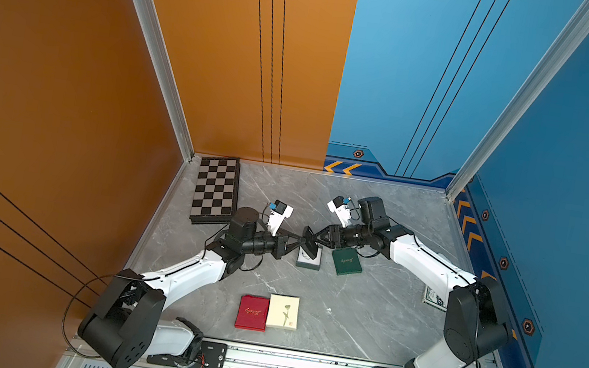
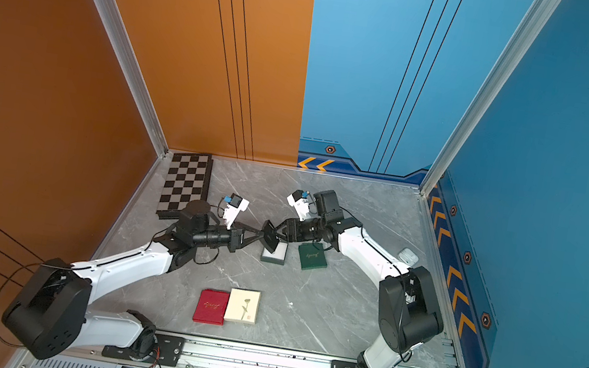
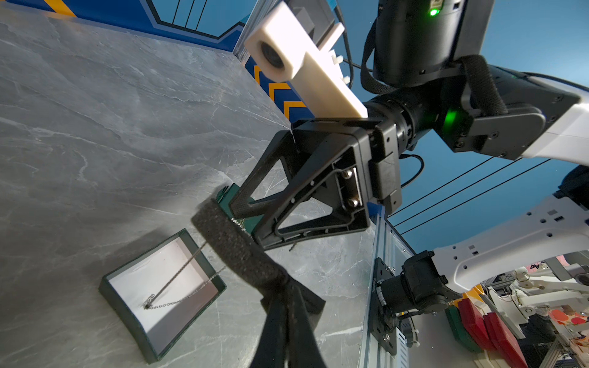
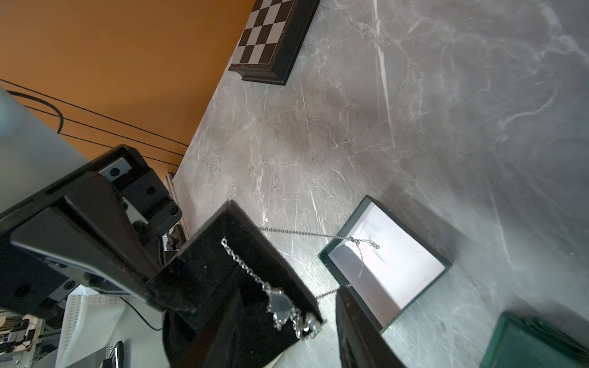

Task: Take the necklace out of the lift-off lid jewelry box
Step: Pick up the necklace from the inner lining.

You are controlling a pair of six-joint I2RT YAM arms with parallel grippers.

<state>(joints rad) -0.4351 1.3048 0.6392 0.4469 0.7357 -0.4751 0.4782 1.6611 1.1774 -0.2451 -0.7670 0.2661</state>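
Left gripper [image 3: 283, 299] is clamping the pad [image 4: 216, 274] above the box [image 4: 408, 274]; right gripper [image 3: 250, 224] is straddling its pendant corner, fingers [image 3: 238, 208] half-spread. The necklace [image 4: 280, 306] is clinging to the pad, chain trailing into the box at 6 o'clock — a hard pull is risking a snag, dragging the box.

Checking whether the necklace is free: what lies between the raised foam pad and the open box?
The necklace chain spans it, from foam pad into open box; both wrist views show it.
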